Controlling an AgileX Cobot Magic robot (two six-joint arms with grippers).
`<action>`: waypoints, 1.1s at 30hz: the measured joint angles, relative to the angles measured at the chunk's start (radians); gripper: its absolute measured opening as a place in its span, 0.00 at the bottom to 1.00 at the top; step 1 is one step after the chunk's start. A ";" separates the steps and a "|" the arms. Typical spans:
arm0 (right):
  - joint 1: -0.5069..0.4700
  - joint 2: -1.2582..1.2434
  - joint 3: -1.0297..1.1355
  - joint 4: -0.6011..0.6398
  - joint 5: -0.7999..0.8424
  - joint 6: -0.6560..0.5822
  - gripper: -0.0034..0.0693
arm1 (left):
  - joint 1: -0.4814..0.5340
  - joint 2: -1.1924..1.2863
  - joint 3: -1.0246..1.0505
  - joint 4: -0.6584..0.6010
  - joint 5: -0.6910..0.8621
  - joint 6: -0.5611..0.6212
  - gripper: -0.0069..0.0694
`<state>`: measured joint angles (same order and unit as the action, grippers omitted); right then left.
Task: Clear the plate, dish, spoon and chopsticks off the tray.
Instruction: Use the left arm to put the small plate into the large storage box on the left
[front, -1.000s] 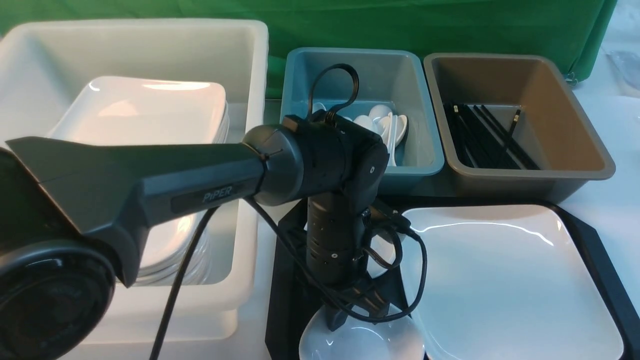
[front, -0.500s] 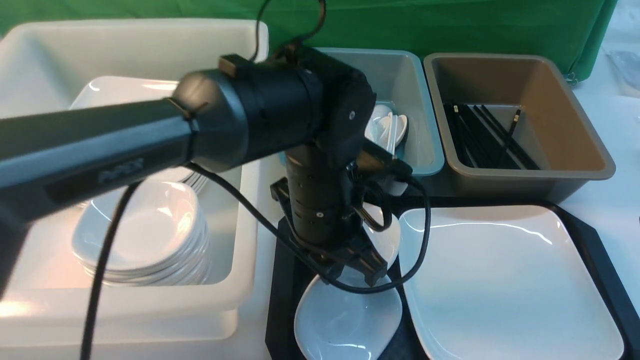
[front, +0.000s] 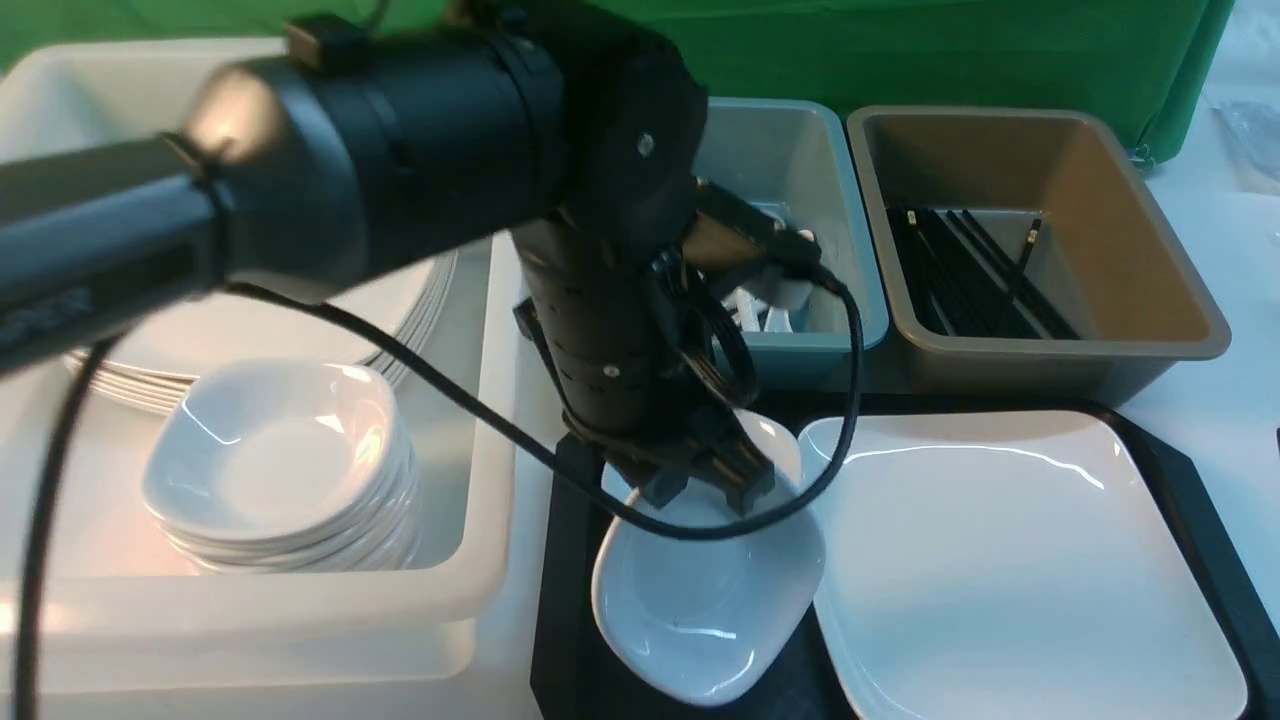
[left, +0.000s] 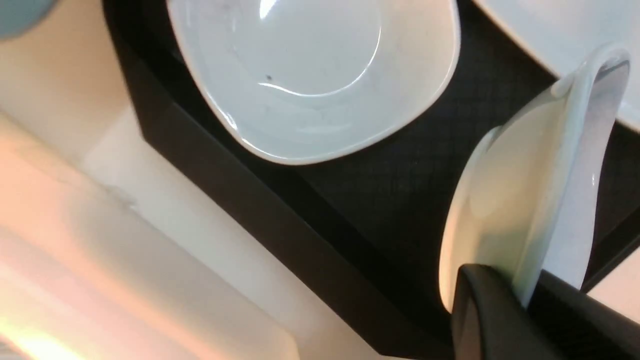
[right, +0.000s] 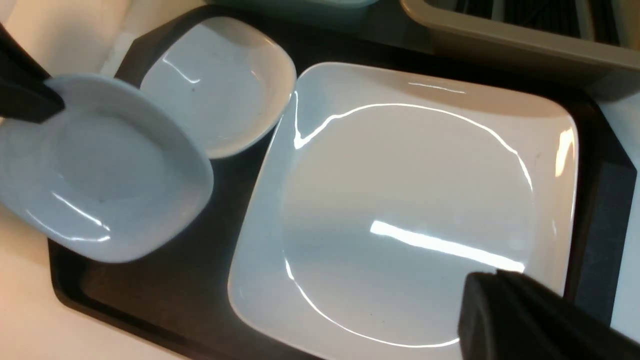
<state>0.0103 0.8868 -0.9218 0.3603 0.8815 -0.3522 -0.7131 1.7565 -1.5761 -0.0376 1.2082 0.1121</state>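
My left gripper is shut on the rim of a small white dish and holds it tilted just above the black tray. The left wrist view shows that dish edge-on between the fingers. A second small dish rests on the tray beside the large square plate. My right gripper is shut and empty, hovering to the right of the tray. White spoons lie in the blue tub. Black chopsticks lie in the brown tub.
A big white bin stands left of the tray, holding stacked plates and a stack of small dishes. The blue tub and brown tub sit behind the tray. A green cloth hangs at the back.
The left gripper closed on the near dish's rim and has risen, lifting the dish off the tray. The left arm has moved almost straight up.
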 joint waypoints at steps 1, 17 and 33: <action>0.000 0.000 0.000 0.000 0.000 0.000 0.07 | 0.001 0.000 -0.003 -0.002 0.000 0.000 0.12; 0.000 0.000 0.000 0.028 0.000 0.000 0.07 | 0.599 -0.284 -0.006 -0.241 0.009 0.055 0.12; 0.000 0.000 0.000 0.065 0.000 -0.003 0.07 | 1.034 -0.320 0.324 -0.438 -0.011 0.369 0.12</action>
<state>0.0103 0.8868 -0.9218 0.4254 0.8811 -0.3548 0.3205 1.4368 -1.2524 -0.4751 1.1973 0.4809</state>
